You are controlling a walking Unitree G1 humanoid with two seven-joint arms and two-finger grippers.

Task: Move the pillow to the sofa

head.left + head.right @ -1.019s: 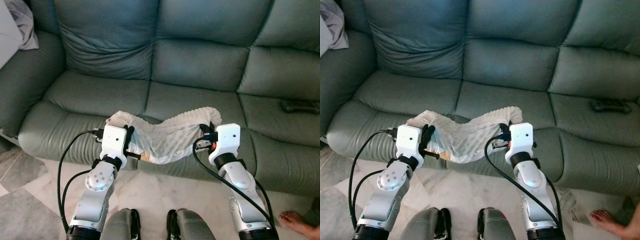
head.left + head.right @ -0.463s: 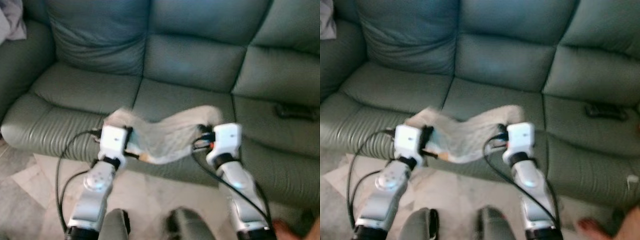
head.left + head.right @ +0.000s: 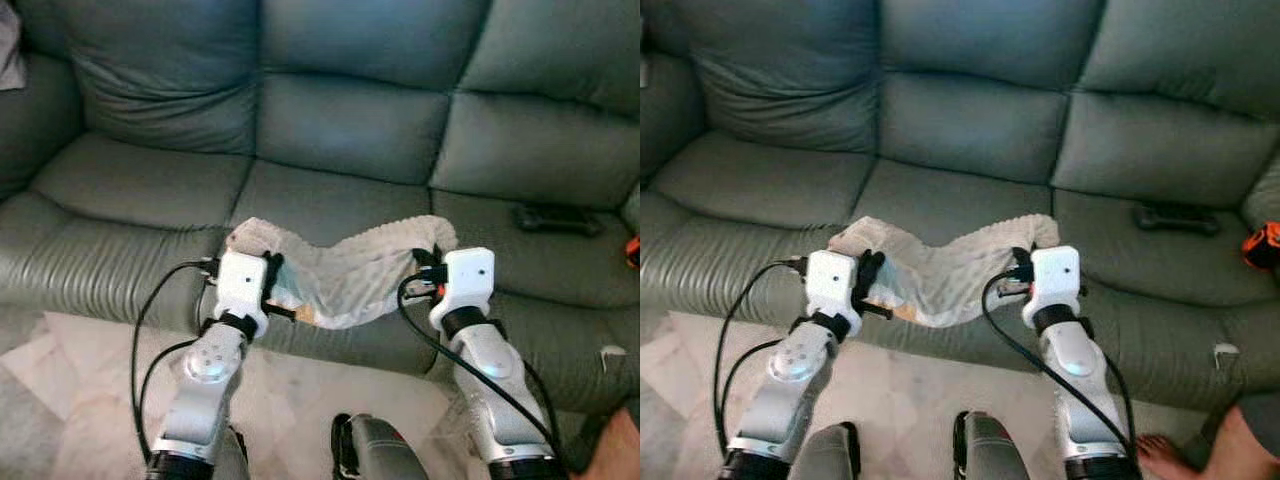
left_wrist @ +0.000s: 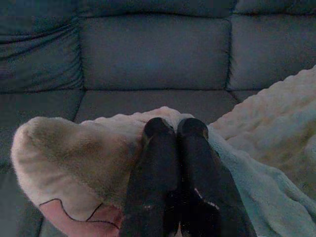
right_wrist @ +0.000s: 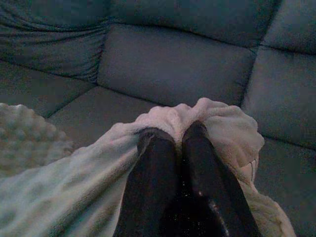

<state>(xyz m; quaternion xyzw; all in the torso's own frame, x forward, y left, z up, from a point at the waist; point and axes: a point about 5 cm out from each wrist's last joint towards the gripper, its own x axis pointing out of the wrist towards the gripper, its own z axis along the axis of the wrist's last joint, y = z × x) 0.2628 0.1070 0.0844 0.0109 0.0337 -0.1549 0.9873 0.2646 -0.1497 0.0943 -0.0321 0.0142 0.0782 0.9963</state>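
- Since a second ago the whole head view has slid: the sofa (image 3: 330,120) shows more of its right end, and the grey cloth at the left arm is nearly out of frame. That reads as the camera moving, so the robot has shuffled or turned, not the furniture.
- The pillow (image 3: 340,265) keeps the same sagging shape between the two arms; the grip has not altered. It hangs over the front edge of the middle seat, its low belly at 6 o'clock just off the cushion front.
- The left gripper (image 4: 175,131) is pressed together, pinching the pillow's left corner; fleece bulges up around both fingers.
- The right gripper (image 5: 173,136) is likewise closed, pinching the right corner, with fabric folded over the fingertips.
- My reading: the carry is nearly done. What is left is to reach forward, lower the pillow onto the seat, then let go with both sides.
- Surface: dark teal leather sofa, deep padded seats and a rolled front edge. The middle seat at 12 o'clock from the pillow is bare, a fair landing spot.
- A dark remote-like thing (image 3: 557,218) lies on the right seat at 2 o'clock, well apart from the pillow.
- Something orange (image 3: 1262,245) sits at the far right edge; I cannot tell what.
- Floor (image 3: 60,385): pale marble tile. A person's bare foot (image 3: 1162,452) stands at 5 o'clock near the right arm.
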